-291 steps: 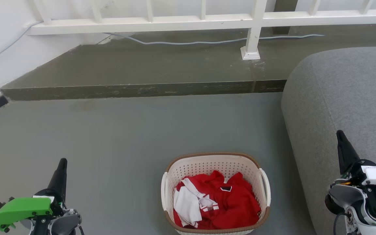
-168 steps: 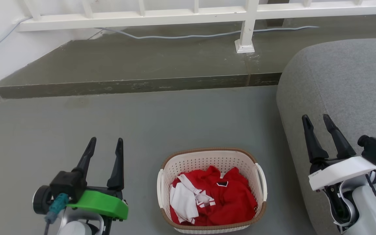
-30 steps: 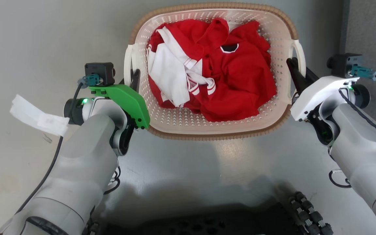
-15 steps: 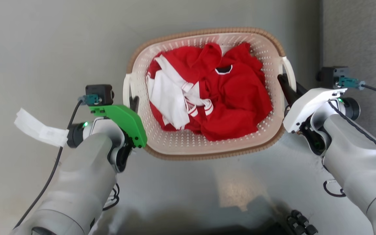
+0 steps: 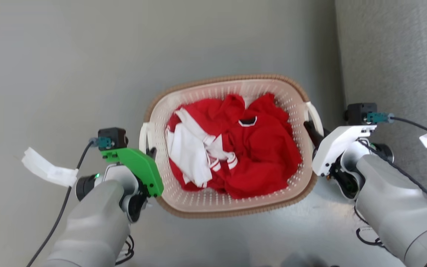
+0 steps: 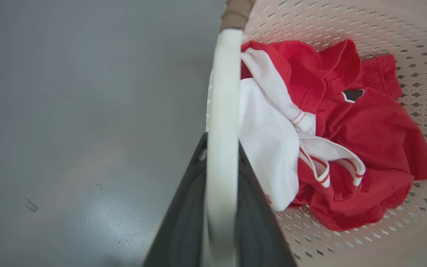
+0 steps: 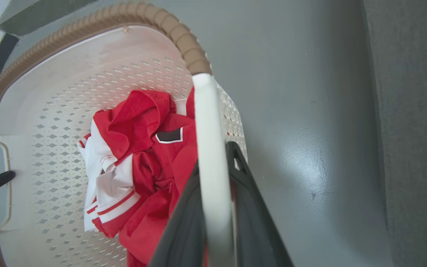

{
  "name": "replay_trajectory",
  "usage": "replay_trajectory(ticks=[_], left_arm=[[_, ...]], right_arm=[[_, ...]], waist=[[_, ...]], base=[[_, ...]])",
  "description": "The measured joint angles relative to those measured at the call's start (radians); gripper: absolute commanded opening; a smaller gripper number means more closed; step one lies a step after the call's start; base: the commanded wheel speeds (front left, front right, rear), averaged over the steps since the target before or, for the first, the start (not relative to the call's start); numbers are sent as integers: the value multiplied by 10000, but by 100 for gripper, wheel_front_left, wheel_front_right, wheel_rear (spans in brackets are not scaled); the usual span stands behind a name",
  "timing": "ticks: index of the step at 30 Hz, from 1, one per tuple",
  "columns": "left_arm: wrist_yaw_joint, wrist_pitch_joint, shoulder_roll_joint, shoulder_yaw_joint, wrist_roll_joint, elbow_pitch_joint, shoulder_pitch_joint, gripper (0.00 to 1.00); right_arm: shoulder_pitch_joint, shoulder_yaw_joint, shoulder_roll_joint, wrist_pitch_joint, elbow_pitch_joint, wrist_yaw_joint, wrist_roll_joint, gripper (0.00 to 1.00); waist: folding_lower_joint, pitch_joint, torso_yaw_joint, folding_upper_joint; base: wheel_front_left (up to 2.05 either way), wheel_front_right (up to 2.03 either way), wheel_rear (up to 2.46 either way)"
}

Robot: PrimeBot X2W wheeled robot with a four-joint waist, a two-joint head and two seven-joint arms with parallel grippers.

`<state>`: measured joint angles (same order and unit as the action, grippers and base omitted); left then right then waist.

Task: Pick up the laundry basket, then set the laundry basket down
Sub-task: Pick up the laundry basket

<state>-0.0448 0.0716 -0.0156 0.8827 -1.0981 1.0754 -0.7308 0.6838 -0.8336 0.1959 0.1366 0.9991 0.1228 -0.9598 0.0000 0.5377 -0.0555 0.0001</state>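
Grey floor (image 5: 69,55) lies open to the left of and beyond the work. A grey upholstered seat (image 5: 395,55) bounds it on the right, its edge just beside the right arm. The laundry basket (image 5: 221,79) sits centred between the two arms, its long axis running left to right, so each arm is equally near its own end. Inside lie a red jersey (image 5: 261,148) and a white garment (image 5: 185,157). The left handle (image 6: 222,111) passes between the fingers of the left end effector (image 6: 221,144), which is closed narrowly on it. The right handle (image 7: 208,148) is likewise gripped by the right end effector (image 7: 215,157). We judge the basket to be carried, though we cannot see whether its base clears the floor. For setting down, we judge the room to be leftward and far, away from the seat.
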Motion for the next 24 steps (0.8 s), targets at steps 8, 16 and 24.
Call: replay_trajectory(ticks=[8,16,24], left_arm=[[-86,-566,6,173,-196,299,375,0],[-194,-1223,6,336,-596,500,848,0],[-267,-1708,6,454,-757,769,1463,0]], right_arm=[[-228,-186,-253,-579,349,0,-360,0],[-700,-376,-476,-1164,750,0,-685,0],[-1269,-568,-732,-1666,1087,0,-878,0]], waist=[[0,-1093,-28,0],[0,-2189,-71,0],[-1,-3287,-97,0]], base=[[0,0,0],[0,0,0],[0,0,0]])
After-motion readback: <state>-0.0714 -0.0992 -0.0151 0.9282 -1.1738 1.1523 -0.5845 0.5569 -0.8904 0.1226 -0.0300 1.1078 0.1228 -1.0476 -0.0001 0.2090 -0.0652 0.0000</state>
